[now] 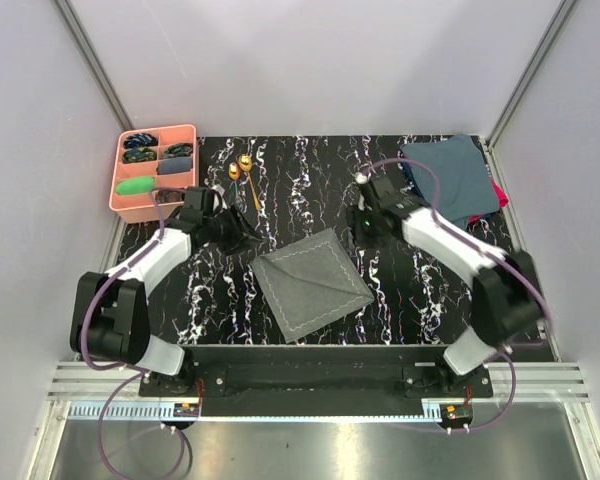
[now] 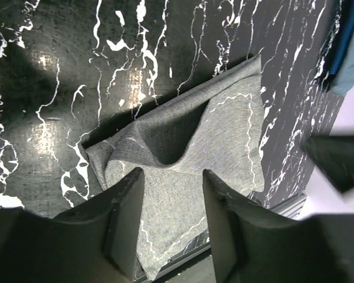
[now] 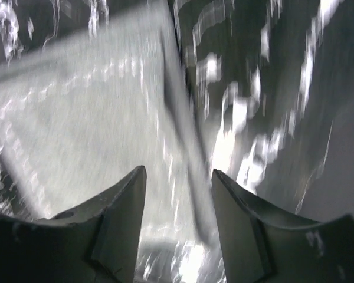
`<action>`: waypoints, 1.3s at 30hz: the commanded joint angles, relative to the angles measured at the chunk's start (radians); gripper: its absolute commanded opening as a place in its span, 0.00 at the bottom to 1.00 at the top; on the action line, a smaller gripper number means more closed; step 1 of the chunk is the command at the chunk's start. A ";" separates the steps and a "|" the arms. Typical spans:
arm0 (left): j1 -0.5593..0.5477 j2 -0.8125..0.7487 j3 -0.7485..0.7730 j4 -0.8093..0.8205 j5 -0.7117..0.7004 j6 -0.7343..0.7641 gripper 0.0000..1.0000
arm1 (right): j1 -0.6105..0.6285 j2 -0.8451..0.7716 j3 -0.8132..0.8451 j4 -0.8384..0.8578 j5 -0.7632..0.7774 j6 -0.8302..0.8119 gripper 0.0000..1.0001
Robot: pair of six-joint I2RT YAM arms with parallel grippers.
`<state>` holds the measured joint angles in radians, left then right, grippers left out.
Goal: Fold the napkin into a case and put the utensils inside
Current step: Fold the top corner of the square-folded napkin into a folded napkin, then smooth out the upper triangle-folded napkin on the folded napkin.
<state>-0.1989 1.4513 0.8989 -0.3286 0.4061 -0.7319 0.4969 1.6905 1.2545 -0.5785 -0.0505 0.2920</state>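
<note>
**Napkin mid-table, both grippers clear of it, jaws parted**

Far left, back corner: pink tray (image 1: 186,131). Its compartments hold dark items and one green item; I can't tell what they are.

Left gripper (image 2: 170,221) is just in front of the tray, over the black marbled table (image 1: 410,300). In the top view it is close to the napkin's left corner but not touching. Jaws are partly spread, with nothing between the fingers (image 2: 127,221).

Utensils (image 1: 246,172): two gold pieces side by side on the table, right of the tray and behind the left gripper. Heads point toward the back. They are apart from the napkin.

Napkin (image 1: 310,283): grey, roughly square, turned corner-on. It lies at the centre of the table toward the near edge, with a pale stitch line running around it just inside its edges. The left wrist view shows it isn't fully flat: a raised ridge with a shadowed hollow sits on the side nearest that gripper.

Right gripper (image 3: 178,221) is behind and to the right of the napkin's back corner. The wrist view is motion-blurred. Jaws are spread, and the gap shows only napkin and table, so nothing is gripped as far as the blur allows.

Far right, back: dark blue-teal cloths (image 1: 448,178) in a loose stack, with a red edge showing under them.
</note>
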 commanded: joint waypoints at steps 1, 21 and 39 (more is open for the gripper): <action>0.004 0.040 0.011 0.003 -0.029 0.032 0.49 | 0.000 -0.277 -0.285 -0.057 -0.075 0.252 0.55; 0.012 -0.028 -0.130 0.050 -0.250 -0.006 0.20 | 0.048 -0.414 -0.802 0.408 -0.098 0.705 0.10; 0.038 -0.037 -0.016 -0.047 -0.152 0.058 0.26 | -0.245 0.209 0.140 0.056 -0.046 0.159 0.21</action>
<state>-0.1661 1.3350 0.8188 -0.3981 0.2089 -0.7166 0.2409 1.9110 1.2922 -0.3252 -0.1127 0.5869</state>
